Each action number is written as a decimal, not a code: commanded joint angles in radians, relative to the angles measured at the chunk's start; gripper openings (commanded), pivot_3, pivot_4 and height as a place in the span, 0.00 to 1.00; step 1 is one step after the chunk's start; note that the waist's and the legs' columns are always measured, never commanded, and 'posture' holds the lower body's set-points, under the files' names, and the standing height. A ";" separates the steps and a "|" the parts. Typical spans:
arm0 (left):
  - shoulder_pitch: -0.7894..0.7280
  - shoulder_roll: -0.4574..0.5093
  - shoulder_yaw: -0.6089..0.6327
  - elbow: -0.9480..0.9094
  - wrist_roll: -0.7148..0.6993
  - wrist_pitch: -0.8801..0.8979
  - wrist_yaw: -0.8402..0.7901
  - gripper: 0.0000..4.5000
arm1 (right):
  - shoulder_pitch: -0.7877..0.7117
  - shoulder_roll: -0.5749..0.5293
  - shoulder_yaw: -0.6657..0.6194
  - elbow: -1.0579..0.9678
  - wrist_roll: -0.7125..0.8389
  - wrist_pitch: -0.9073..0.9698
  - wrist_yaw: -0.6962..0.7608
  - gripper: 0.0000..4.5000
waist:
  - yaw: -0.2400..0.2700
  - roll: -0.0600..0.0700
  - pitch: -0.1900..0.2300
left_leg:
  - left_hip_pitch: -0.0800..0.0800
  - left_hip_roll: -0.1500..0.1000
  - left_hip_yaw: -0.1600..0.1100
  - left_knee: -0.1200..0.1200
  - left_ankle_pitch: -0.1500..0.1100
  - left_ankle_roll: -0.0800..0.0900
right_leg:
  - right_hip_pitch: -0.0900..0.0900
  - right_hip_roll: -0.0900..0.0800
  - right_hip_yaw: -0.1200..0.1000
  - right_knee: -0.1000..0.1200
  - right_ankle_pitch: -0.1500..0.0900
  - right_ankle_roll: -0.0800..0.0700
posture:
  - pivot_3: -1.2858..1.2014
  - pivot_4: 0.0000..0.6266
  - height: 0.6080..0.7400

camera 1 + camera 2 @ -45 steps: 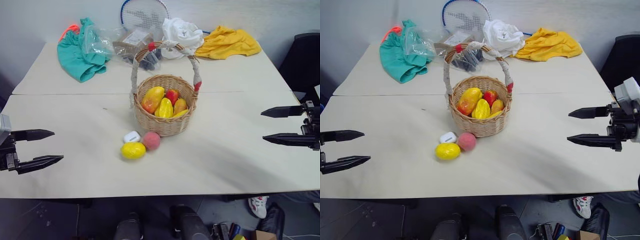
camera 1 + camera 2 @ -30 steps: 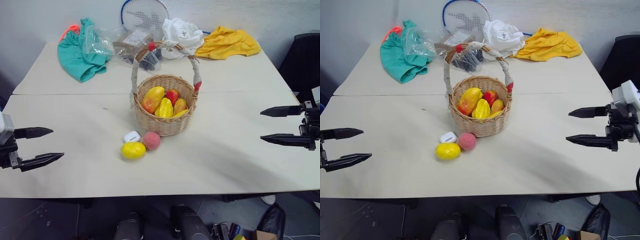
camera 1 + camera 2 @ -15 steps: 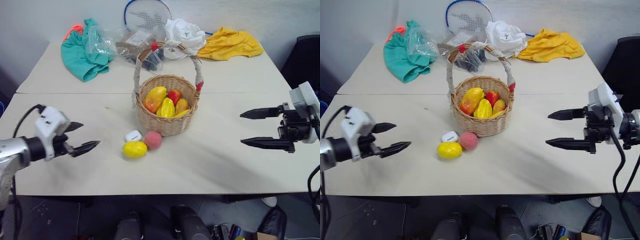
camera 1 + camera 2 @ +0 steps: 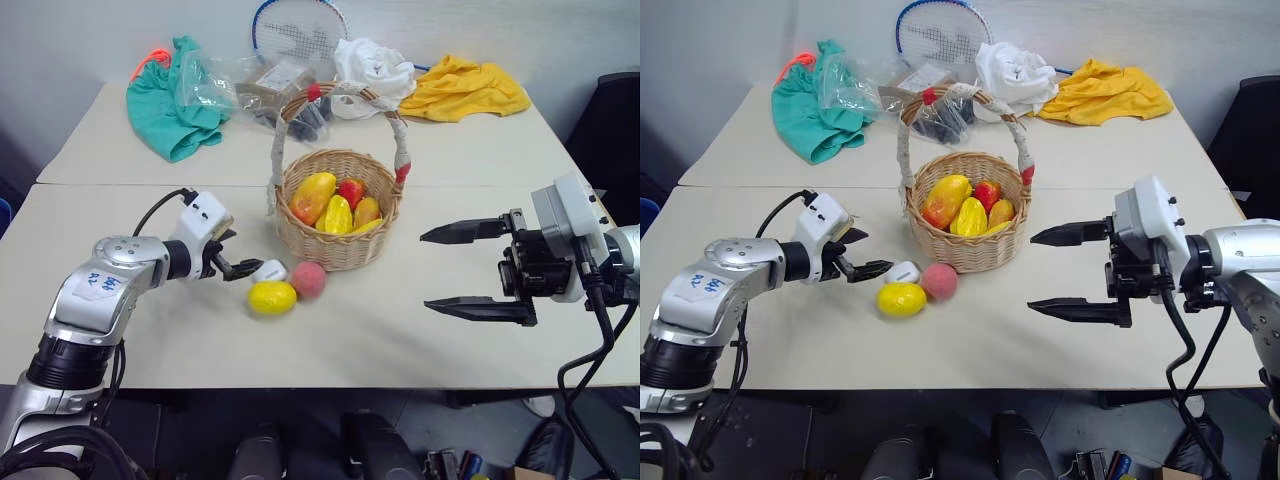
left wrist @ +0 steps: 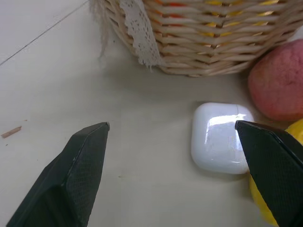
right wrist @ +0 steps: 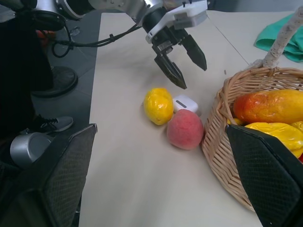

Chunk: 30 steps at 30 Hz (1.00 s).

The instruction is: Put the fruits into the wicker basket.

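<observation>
Left eye view, near to far: my left gripper (image 4: 237, 254) spread wide beside white case (image 4: 265, 271); right gripper (image 4: 448, 270) wide, empty. Lemon (image 4: 272, 297), peach (image 4: 308, 280) on table (image 4: 400, 330), before fruit-filled wicker basket (image 4: 338, 250). Beyond: clothes (image 4: 165, 95), racket (image 4: 300, 25).

Lemon (image 4: 272, 297), peach (image 4: 308, 280) — on table, touching, before basket (image 4: 340, 250).
</observation>
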 commanded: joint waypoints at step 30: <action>-0.078 -0.075 -0.146 0.129 0.152 -0.022 -0.136 0.52 | -0.004 0.030 -0.016 -0.077 0.112 0.019 -0.176 1.00 | 0.000 -0.001 0.000 | -0.002 0.000 0.000 0.004 0.000 0.001 | 0.000 0.000 0.001 0.001 0.000 0.001 | 0.52 0.24 1.00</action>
